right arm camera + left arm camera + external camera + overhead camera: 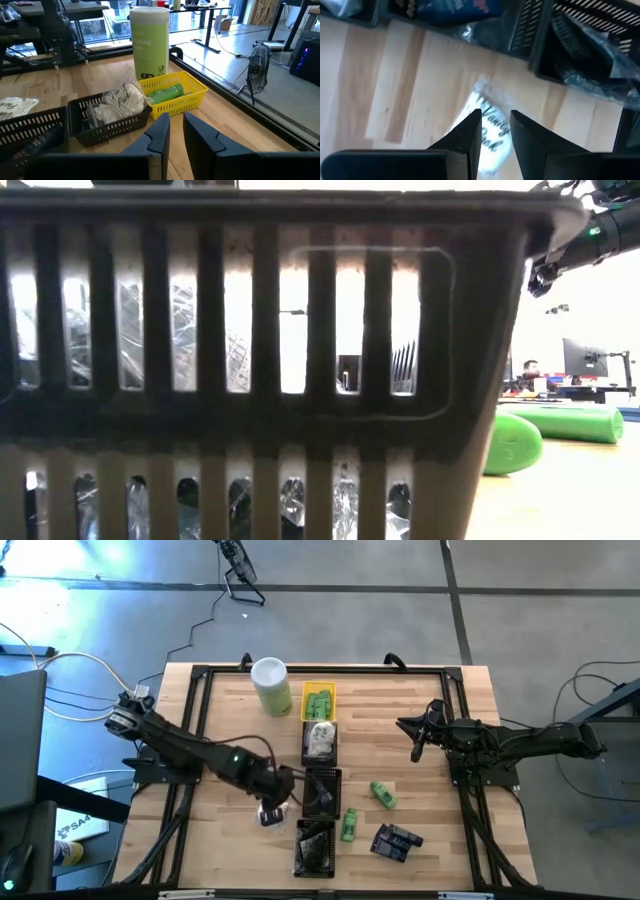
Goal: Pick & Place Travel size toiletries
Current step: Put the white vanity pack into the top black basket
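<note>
Nearest tray: the black slotted plastic tray (314, 847) at the counter's front edge already has crinkly clear-wrapped stuff in it, so that one looks sorted.
Left gripper: the left gripper (494, 131) is well above the wooden counter (420, 710), just left of the tray row, fingers narrowly parted and empty above a white clear-wrapped packet with black script lettering (487, 134). No pinch yet, it's still lying on the counter.
Loose stuff: two bright green little bottles (383, 794) and a dark blue-black flat packet (396, 841) lie out on the boards to the right, so there's plenty left.
Mid trays: another black tray (320, 741) holds white wrapped pieces.
Far end: small yellow slotted tray (318, 701) with green bottles in it, next to a tall pale-green canister with a white lid (271, 686).
Right gripper: the right gripper (176, 125) waits over the right side, fingers nearly together, holding nothing.
</note>
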You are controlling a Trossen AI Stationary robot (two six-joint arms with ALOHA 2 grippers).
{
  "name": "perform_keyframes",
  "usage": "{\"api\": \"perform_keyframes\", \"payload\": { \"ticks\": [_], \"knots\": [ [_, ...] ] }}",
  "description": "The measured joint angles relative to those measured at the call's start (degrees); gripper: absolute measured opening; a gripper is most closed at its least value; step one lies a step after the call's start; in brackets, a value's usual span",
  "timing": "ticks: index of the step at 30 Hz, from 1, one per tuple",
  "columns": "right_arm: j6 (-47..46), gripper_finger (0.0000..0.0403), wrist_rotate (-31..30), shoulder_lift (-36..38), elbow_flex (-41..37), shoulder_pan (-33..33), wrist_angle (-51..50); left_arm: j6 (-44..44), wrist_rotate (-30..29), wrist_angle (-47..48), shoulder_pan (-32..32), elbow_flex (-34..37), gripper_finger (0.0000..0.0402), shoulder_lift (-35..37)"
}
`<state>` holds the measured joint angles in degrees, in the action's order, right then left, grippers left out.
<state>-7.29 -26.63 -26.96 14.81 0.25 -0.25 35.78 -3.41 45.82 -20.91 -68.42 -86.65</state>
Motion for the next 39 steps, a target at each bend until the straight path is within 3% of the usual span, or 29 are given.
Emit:
{"api": "perform_keyframes", "payload": {
  "ticks": [10,21,25,31,35,39],
  "knots": [
    [0.0,0.0046,0.0,0.0,0.0,0.0,0.4,4.7,-3.9,-0.2,-2.9,7.0,0.0100,4.4],
    [0.0,0.0046,0.0,0.0,0.0,0.0,0.9,14.7,-4.7,-9.4,-4.6,23.7,0.0100,19.6],
    [0.0,0.0046,0.0,0.0,0.0,0.0,0.9,22.7,-5.0,-16.9,-7.3,30.4,0.0100,25.1],
    [0.0,0.0046,0.0,0.0,0.0,0.0,0.9,42.4,-8.2,-26.4,-10.5,39.0,0.0099,28.1],
    [0.0,0.0046,0.0,0.0,0.0,0.0,0.8,53.9,-8.8,-26.4,-11.9,41.3,0.0099,27.7],
    [0.0,0.0046,0.0,0.0,0.0,0.0,0.6,59.4,-8.1,-26.6,-13.2,41.6,0.0099,27.6]
  ]
}}
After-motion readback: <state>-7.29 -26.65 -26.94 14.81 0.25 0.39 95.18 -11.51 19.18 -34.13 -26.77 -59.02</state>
